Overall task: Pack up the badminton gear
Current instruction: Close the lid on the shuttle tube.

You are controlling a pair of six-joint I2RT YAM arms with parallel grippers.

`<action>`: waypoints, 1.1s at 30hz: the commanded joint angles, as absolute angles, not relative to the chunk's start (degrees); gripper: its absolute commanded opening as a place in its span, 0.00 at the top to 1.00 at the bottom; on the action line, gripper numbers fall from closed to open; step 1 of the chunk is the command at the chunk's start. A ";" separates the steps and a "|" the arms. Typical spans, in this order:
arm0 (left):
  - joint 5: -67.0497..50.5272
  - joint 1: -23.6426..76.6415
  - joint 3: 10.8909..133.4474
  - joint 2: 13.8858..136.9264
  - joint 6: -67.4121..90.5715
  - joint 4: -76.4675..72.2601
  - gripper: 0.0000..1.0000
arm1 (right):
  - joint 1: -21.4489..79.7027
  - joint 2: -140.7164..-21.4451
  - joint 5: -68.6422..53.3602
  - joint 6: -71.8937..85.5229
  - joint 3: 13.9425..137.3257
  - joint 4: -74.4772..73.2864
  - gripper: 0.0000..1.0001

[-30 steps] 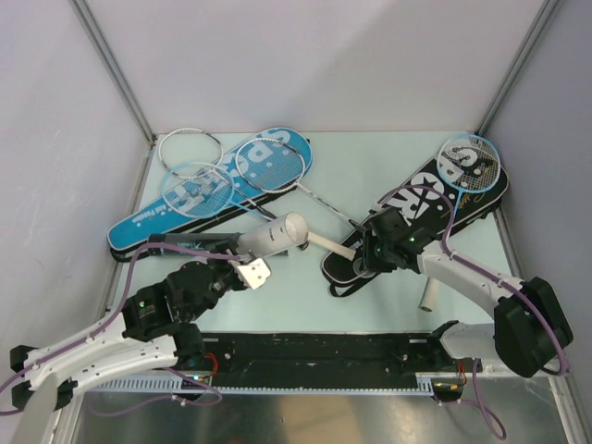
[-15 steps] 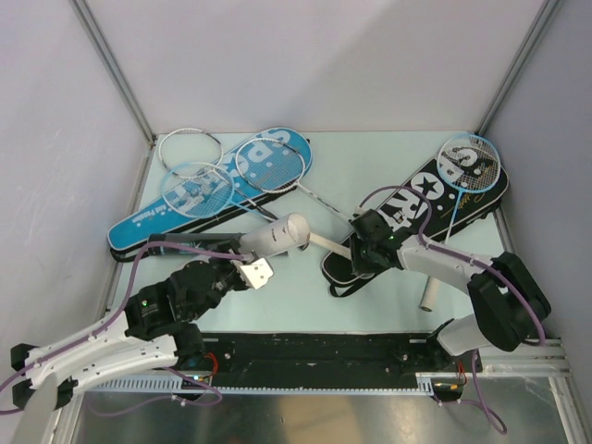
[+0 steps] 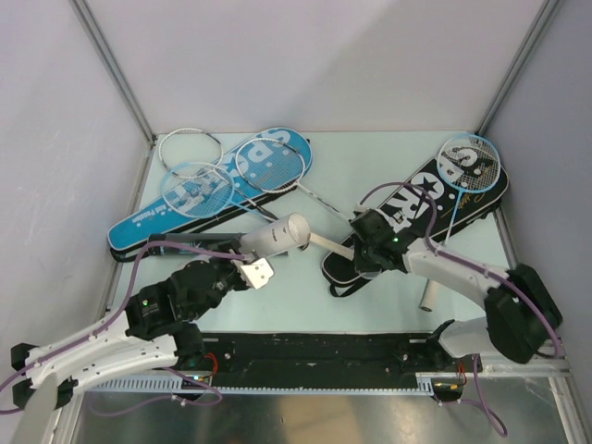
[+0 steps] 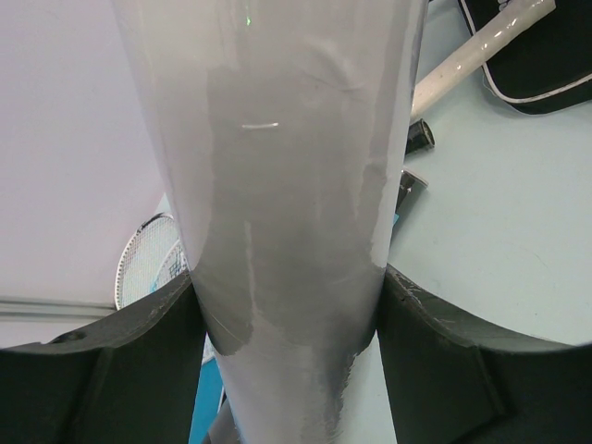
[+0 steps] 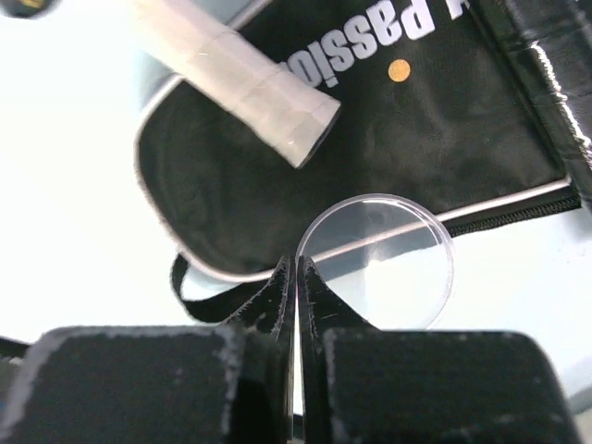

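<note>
My left gripper (image 3: 246,256) is shut on a white shuttle tube (image 3: 277,235) and holds it tilted above the table; the tube fills the left wrist view (image 4: 287,185) between both fingers. My right gripper (image 3: 363,262) is shut on the rim of a clear round lid (image 5: 375,262), over the near end of the black "SPORT" cover (image 3: 435,203). A white racket handle (image 5: 231,79) lies across that cover. A light-blue racket (image 3: 470,162) lies on the cover's far end. Two white-headed rackets (image 3: 268,165) and a light-blue one lie on the blue cover (image 3: 139,227).
The white grip of the light-blue racket on the black cover lies on the table near the right arm. Grey walls with metal posts close in the table at the back and on both sides. The black rail (image 3: 314,351) with the arm bases runs along the near edge.
My right gripper has shifted a little to the left over the end of the black cover, and its arm has swung. The left arm and the tube have not moved.
</note>
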State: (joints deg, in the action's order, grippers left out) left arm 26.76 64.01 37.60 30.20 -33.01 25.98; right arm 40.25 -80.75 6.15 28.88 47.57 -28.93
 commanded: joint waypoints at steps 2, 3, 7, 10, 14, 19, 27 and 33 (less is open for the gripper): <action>26.96 64.34 38.74 31.06 -33.68 22.84 0.72 | 40.43 -68.52 4.35 29.17 51.08 -31.83 1.00; 26.93 64.34 38.71 31.26 -33.72 22.89 0.72 | 40.34 -66.30 3.36 29.18 51.60 -31.60 1.00; 26.02 64.34 38.73 32.18 -33.69 23.05 0.72 | 40.07 -58.66 -1.89 29.33 52.92 -26.87 1.00; 24.76 64.34 38.99 32.82 -33.31 23.17 0.72 | 40.05 -54.42 -6.36 29.89 53.78 -21.07 1.00; 23.48 64.29 39.41 33.75 -33.00 23.44 0.72 | 40.21 -51.35 -14.57 31.08 54.60 -11.70 1.00; 21.49 64.33 39.34 34.13 -33.25 23.46 0.72 | 40.63 -51.26 -21.46 32.91 55.91 -2.28 1.00; 21.33 64.34 40.04 34.74 -33.73 23.36 0.72 | 43.18 -53.61 -27.39 37.59 56.77 5.88 1.00; 21.13 64.34 40.29 35.19 -33.74 23.37 0.72 | 46.61 -55.10 -27.18 39.30 56.67 6.02 1.00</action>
